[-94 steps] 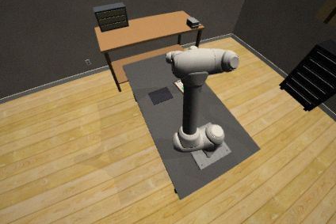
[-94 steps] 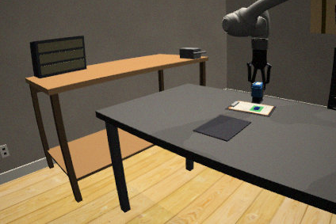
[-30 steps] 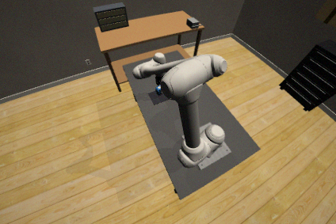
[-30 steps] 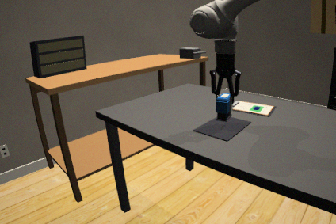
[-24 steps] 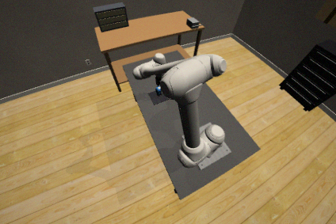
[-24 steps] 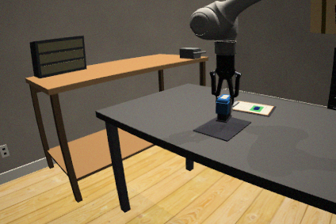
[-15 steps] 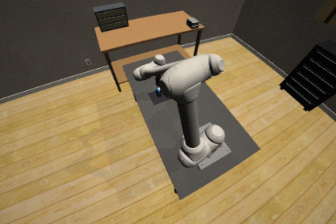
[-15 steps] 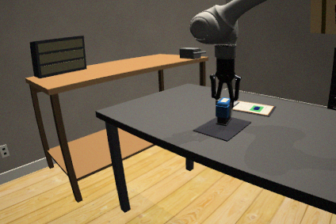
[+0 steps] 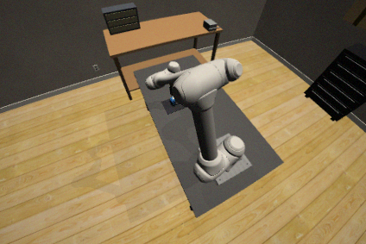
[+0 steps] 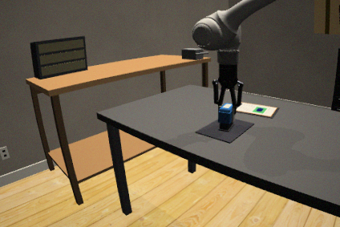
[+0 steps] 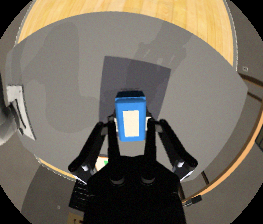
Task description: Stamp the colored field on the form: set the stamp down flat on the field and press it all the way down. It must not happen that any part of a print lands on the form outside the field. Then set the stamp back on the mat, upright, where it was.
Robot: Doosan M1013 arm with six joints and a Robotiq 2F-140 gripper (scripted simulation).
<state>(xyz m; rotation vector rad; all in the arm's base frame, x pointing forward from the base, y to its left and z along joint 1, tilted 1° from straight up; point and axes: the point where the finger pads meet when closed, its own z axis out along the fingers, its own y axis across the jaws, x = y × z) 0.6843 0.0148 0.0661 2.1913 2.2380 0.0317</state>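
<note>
A blue stamp (image 10: 225, 115) (image 11: 130, 119) (image 9: 172, 100) stands upright on a dark square mat (image 10: 212, 131) (image 11: 125, 72) on the grey table (image 10: 160, 112). My gripper (image 10: 228, 103) (image 11: 130, 109) comes straight down over it and is shut on the stamp, one finger on each side of its upper part. The stamp's base rests on or just at the mat. The form (image 10: 248, 109) lies flat behind the mat, toward the right, with its green and blue field (image 10: 260, 110) uncovered. In the top view the arm hides most of the gripper.
A wooden side table (image 10: 120, 68) stands behind the grey table. It carries a dark drawer box (image 10: 59, 56) at the left and a small dark box (image 10: 194, 53) at the right. A dark rack (image 9: 341, 84) stands by the right wall.
</note>
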